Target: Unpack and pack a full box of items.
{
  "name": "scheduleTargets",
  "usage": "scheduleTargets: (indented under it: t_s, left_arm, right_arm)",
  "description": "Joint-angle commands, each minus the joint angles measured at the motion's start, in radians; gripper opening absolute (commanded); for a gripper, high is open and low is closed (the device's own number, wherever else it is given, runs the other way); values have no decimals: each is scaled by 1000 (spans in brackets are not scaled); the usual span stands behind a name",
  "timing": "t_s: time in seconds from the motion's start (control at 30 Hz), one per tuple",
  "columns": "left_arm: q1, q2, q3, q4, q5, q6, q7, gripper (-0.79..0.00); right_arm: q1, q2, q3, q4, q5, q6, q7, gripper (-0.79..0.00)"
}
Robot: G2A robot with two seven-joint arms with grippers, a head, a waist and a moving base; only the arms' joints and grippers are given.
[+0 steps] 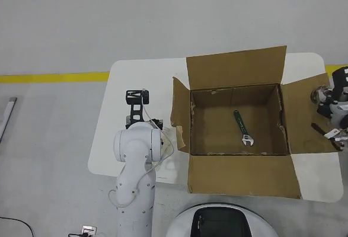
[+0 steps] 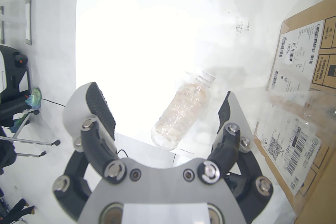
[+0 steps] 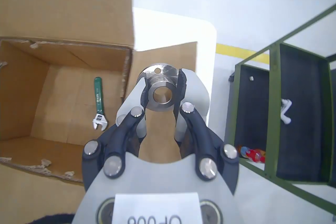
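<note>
Harsh white glare across the table [image 2: 136,33]

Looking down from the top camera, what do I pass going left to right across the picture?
grey bar on the floor → left gripper → left flap of the cardboard box → green-handled wrench inside the box → right gripper, clamped on a metal fitting

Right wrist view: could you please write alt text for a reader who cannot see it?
The right claw is shut on a silver metal fitting with a round bore, held beside an open cardboard box. A green-handled wrench lies on the box's floor, and a green metal rack stands on the ground past the table.
</note>
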Motion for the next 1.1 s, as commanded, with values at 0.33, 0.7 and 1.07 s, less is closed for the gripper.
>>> scheduleTargets:
  t_s: [0.33,0.7,1.07]
  left_arm:
    - [0,0,0,0,0,0,0,0]
    - [0,0,0,0,0,0,0,0]
    - [0,0,0,0,0,0,0,0]
  right_arm:
    - [-280,-11,307,0,192,-9,-76,-785]
    - [-503,-23,222,0,177,-32,-53,-785]
    - [-534,-25,103,72,137,-28,-99,-785]
